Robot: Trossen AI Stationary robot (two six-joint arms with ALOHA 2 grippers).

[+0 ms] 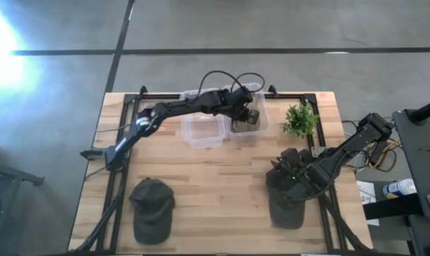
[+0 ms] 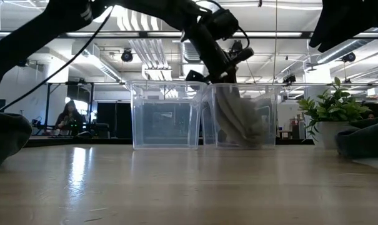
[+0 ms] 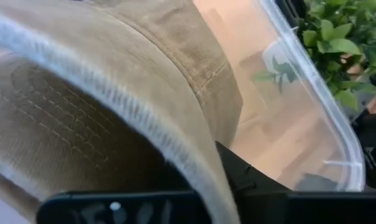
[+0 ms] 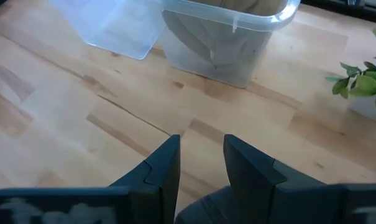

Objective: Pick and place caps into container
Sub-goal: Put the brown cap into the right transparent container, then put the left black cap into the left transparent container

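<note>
My left gripper [image 1: 249, 114] reaches over the right-hand clear container [image 1: 261, 133] at the table's far side and is shut on a tan cap [image 3: 113, 93]. In the low view that tan cap [image 2: 238, 122] hangs inside the container [image 2: 270, 94]. My right gripper [image 4: 200, 149] is open and hovers over a dark cap [image 1: 286, 206] on the table's right near part; the cap's cloth [image 4: 206, 208] shows below the fingers. A second dark cap [image 1: 152, 206] lies flat on the table's left near part. My left gripper holds the tan cap by its pale lower edge [image 3: 194, 155], which runs down beside the one finger [image 3: 240, 177] that shows; the cap hides the other finger. It comes from above, slanting down into the container. The cap hangs below it inside the container, reaching close to the bottom.
A second clear container [image 1: 204, 129] stands to the left of the first. A small green plant [image 1: 300, 119] stands to the right of the containers, close to the right arm. Bare wood lies between the containers and the near caps. A person sits in the room behind.
</note>
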